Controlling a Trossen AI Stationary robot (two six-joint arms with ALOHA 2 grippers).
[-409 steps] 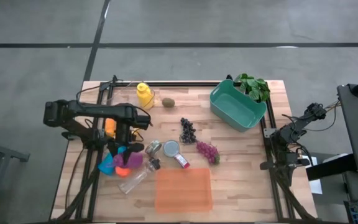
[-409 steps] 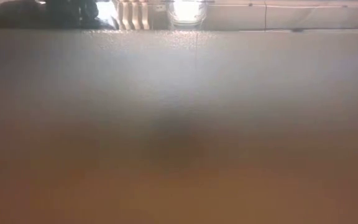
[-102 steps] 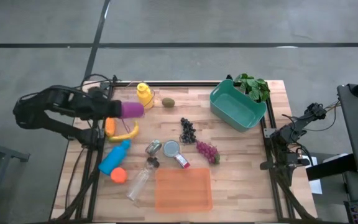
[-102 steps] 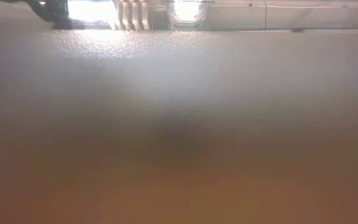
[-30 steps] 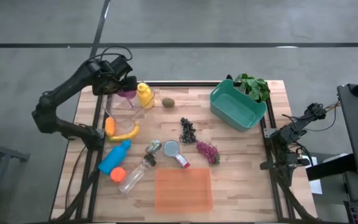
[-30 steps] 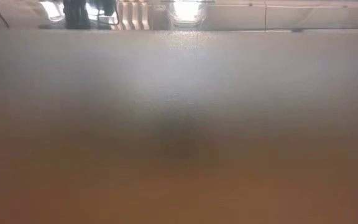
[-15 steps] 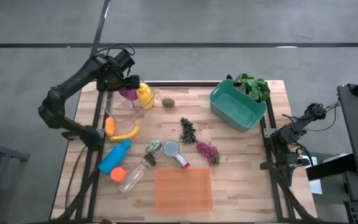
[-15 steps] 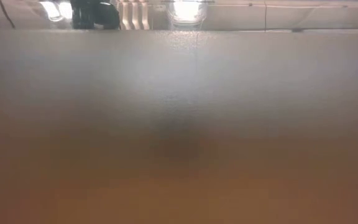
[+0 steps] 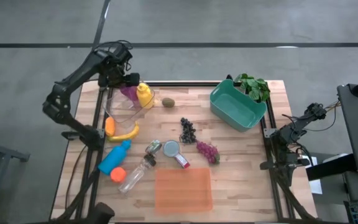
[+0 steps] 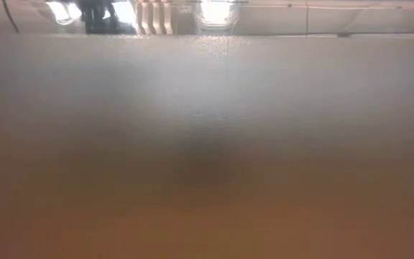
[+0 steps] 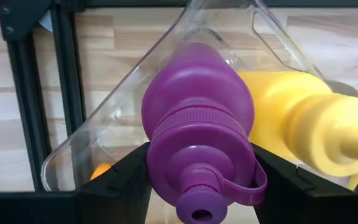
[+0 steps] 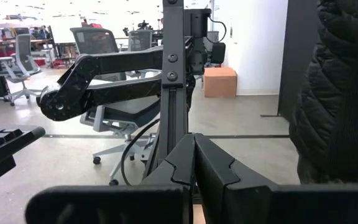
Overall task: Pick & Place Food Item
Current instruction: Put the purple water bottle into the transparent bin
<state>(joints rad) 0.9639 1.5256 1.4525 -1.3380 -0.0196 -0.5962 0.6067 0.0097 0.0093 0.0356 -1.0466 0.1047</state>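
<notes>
Two arms are sitting at the desk (image 9: 241, 180), but only one is working. The left tool (image 11: 197, 186) is reaching over the far left corner of the desk, and its two dark fingers (image 11: 120, 180) are squeezing a purple bottle (image 11: 197, 140) from both sides, about half way open around it. The purple bottle is hanging up in the air, just beside the yellow mustard bottle (image 9: 144, 95) and right over a clear plastic tub (image 9: 120, 107). It is looking like the carrying step: the thing is picked up and is waiting to be put down. Next, the left tool is going to need to go lower, into the clear plastic tub if that is the spot, and then let its fingers spread so the purple bottle drops in gently. It should be taking care not to bump the yellow mustard bottle, which is standing very close. Other things are lying around on the desk: a banana (image 9: 125, 132), a kiwi (image 9: 168, 102), dark grapes (image 9: 187, 130), red grapes (image 9: 207, 151), a teal bin (image 9: 237, 105) and an orange tray (image 9: 183, 188). The right tool (image 12: 194, 177) is resting off the right edge of the desk, with its fingers pressed tight together and holding nothing. The low view is showing only a blur.
</notes>
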